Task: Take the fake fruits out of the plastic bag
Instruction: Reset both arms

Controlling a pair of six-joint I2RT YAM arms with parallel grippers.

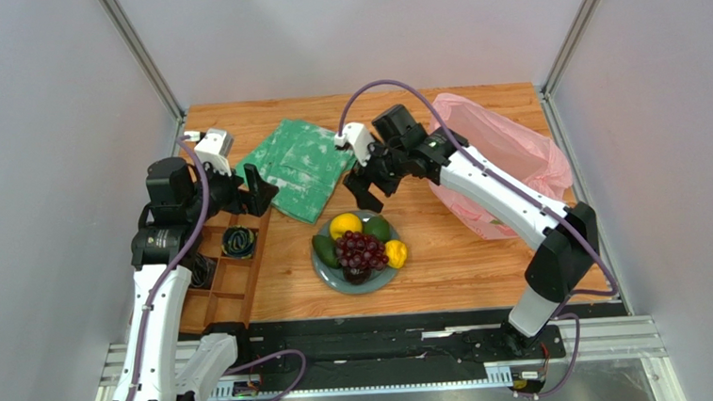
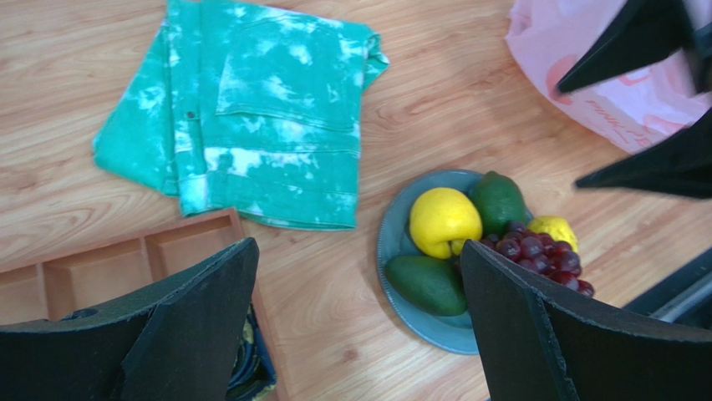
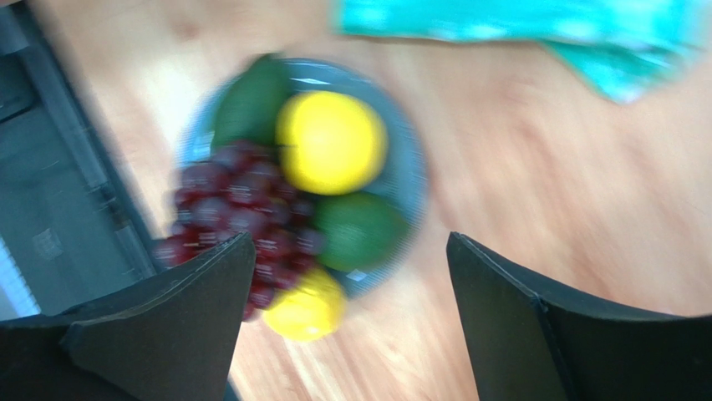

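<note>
The fake fruits lie on a blue-grey plate (image 1: 377, 284): a yellow citrus (image 1: 344, 226), two green avocados (image 1: 376, 228) (image 1: 325, 251), a purple grape bunch (image 1: 361, 250) and a small yellow lumpy fruit (image 1: 396, 253). The pink plastic bag (image 1: 508, 157) lies crumpled at the back right, with nothing visible inside it. My right gripper (image 1: 369, 188) is open and empty just behind the plate; its blurred wrist view shows the citrus (image 3: 331, 142) and grapes (image 3: 234, 209) below. My left gripper (image 1: 254, 191) is open and empty over the far end of the wooden tray (image 1: 224, 276).
A folded green patterned denim garment (image 1: 301, 167) lies behind the plate. The wooden compartment tray on the left holds a dark coiled item (image 1: 238, 242). Grey walls enclose the table, and a metal rail (image 1: 390, 349) runs along the near edge.
</note>
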